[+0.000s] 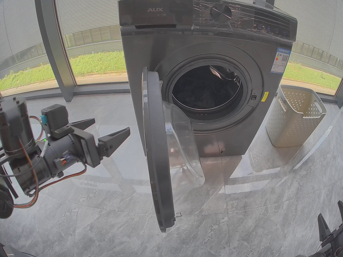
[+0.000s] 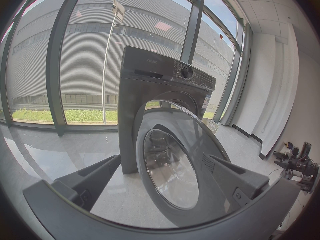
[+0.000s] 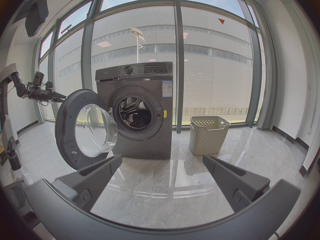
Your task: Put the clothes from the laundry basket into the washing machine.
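Your head camera looks forward and down at the washing machine (image 1: 200, 47) from close in front of it, with the open door (image 1: 157, 150) standing out toward you. Your left wrist camera sits low on the machine's door side, near the door, facing its outer face between the left gripper's (image 2: 160, 157) spread fingers. Your right wrist camera sits low, well back from the machine's front, facing it almost squarely between the right gripper's (image 3: 161, 157) spread fingers. All 3 views share the machine, its door and the laundry basket (image 1: 294, 115) beside the machine.

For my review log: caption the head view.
Washer with door open, clothes inside, basket beside it, left pincer open near the door.
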`<state>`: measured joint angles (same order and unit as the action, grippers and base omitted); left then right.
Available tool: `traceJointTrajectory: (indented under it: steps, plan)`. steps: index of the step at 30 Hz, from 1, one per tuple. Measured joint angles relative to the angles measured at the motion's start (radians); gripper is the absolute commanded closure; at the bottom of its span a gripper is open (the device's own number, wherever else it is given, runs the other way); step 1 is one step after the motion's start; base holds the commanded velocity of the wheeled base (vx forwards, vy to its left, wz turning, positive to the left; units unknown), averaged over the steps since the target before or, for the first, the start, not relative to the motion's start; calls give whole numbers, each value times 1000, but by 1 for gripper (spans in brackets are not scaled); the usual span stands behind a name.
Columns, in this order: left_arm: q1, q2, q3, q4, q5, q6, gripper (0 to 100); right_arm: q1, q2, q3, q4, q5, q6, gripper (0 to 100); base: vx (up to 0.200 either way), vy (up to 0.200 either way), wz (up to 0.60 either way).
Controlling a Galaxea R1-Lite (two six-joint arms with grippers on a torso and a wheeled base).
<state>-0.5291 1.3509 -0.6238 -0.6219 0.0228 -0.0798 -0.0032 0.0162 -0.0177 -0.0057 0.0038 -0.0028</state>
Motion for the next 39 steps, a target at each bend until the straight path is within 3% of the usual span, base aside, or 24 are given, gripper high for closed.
traceJointTrajectory:
  steps: [11, 17, 26, 39]
  plan:
    - [-36, 216, -185, -61, 8, -7, 0, 0, 0, 0, 0, 0, 0, 0, 0, 0, 0]
    - [-51, 301, -251, -61, 37, -7, 0, 0, 0, 0, 0, 0, 0, 0, 0, 0, 0]
    - [-64, 383, -329, -61, 37, -9, 0, 0, 0, 0, 0, 0, 0, 0, 0, 0, 0]
    - [-68, 528, -550, -35, 38, -12, 0, 0, 0, 0, 0, 0, 0, 0, 0, 0, 0]
